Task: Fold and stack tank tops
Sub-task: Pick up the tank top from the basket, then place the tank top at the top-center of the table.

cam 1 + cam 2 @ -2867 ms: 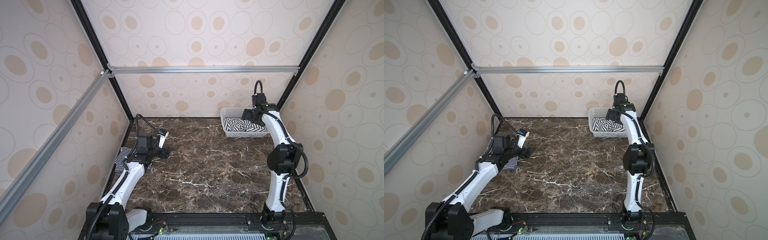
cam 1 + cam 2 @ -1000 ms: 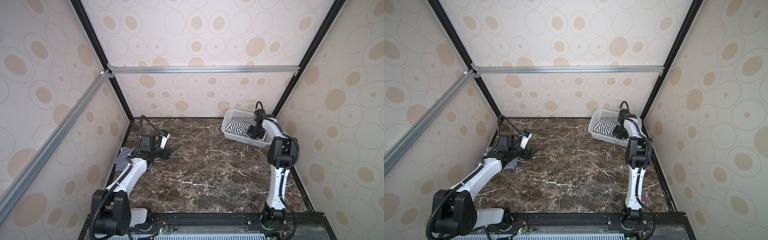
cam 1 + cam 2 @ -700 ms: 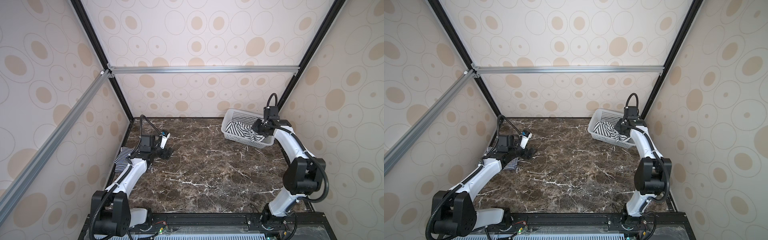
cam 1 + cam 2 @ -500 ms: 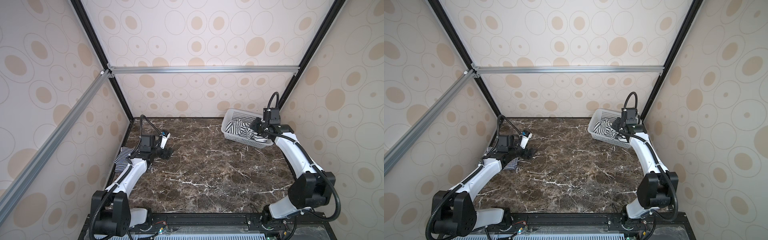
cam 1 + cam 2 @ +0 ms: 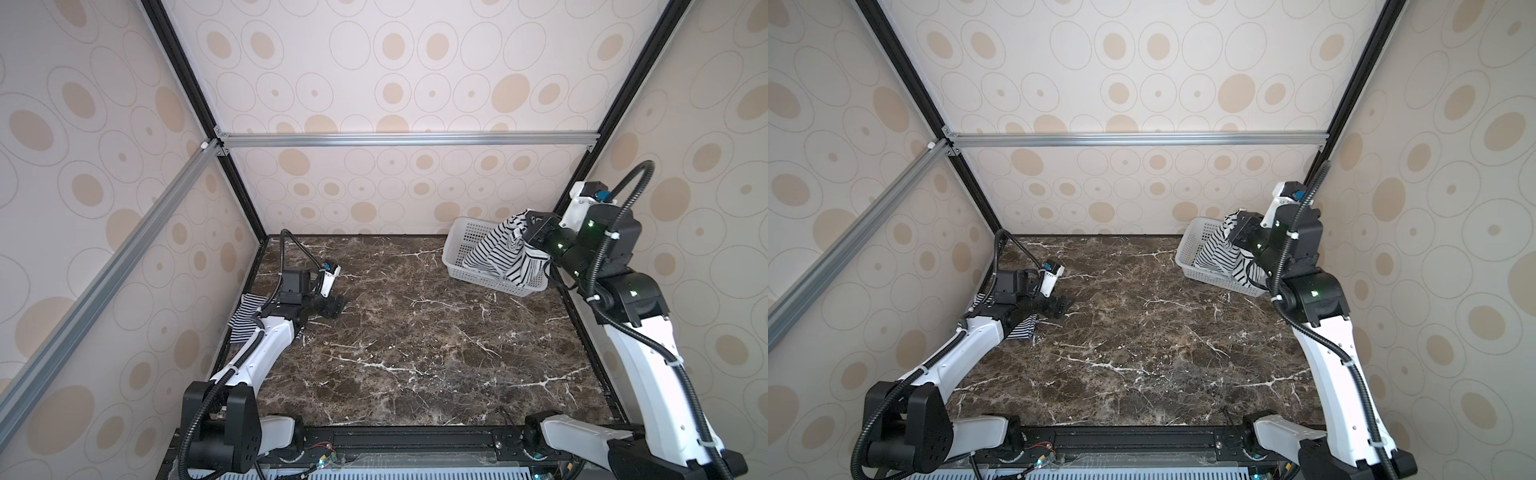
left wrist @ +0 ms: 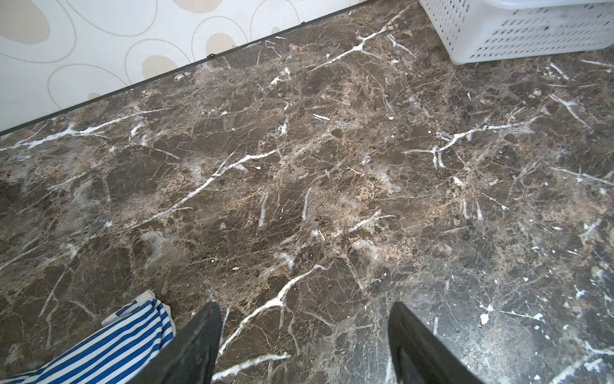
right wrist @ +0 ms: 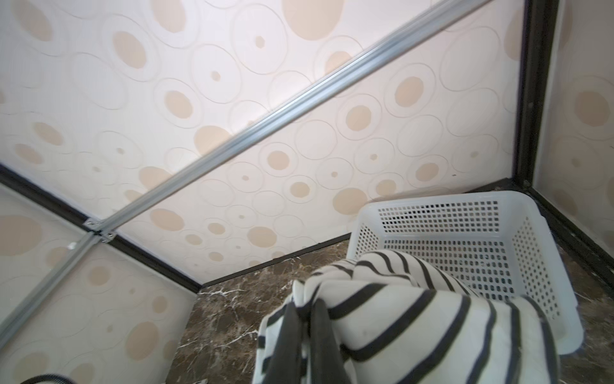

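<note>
Right gripper point(image 7: 304, 319) pinches wide-striped tank top point(image 7: 398, 319) over basket point(image 7: 465, 229).

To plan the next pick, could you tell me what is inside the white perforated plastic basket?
The white, black-striped cloth tank top hangs into the basket; the floor under it is hidden.

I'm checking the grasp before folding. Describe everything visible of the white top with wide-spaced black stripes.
The white top with wide-spaced black stripes is soft, crumpled cloth, not folded. The right gripper holds it up, jaws shut on a bunched fold near its upper end. It hangs loosely, its lower part trailing into the white perforated basket and over its near wall, in the far right corner.
</note>
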You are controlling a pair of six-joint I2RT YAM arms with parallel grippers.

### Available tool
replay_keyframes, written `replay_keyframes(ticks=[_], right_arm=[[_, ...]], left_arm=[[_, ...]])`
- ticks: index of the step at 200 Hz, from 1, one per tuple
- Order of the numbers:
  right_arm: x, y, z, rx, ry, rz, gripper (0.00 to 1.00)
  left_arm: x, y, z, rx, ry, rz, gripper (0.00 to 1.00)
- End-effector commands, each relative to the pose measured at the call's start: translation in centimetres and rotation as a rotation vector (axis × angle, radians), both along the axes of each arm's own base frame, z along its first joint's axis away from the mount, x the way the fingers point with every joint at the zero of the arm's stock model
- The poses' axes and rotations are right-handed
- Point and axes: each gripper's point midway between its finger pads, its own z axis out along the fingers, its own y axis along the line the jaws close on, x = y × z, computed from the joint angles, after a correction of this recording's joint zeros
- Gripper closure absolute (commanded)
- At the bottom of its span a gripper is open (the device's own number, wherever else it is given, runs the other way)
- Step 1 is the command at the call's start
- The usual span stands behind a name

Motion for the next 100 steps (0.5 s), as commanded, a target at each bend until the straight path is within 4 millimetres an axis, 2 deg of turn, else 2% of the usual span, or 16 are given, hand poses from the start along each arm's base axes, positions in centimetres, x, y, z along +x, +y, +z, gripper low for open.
replay_keyframes(ticks=[1,18,43,70,100], right_arm=[[-2.5,2.5,0.9,-0.027,0.009,0.105,1.0],[-3.7,4.4,1.8,-0.04,0.008,0.168,1.0],[-3.9,7.3,1.9,-0.05,0.009,0.263,1.0],[-2.4,10.6,0.6,-0.074,0.044,0.321,1.0],[0.9,15.1,-0.9,-0.136,0.073,0.358,1.0]], left_arm=[[0.9,0.1,3.3,0.022,-0.097,-0.002,0.21],[1.1,0.2,3.9,0.033,-0.113,-0.001,0.21],[1.2,0.3,4.2,0.041,-0.115,-0.004,0.2],[0.9,0.3,3.7,0.048,-0.108,-0.004,0.2],[0.9,0.7,3.4,0.062,-0.114,0.007,0.2]])
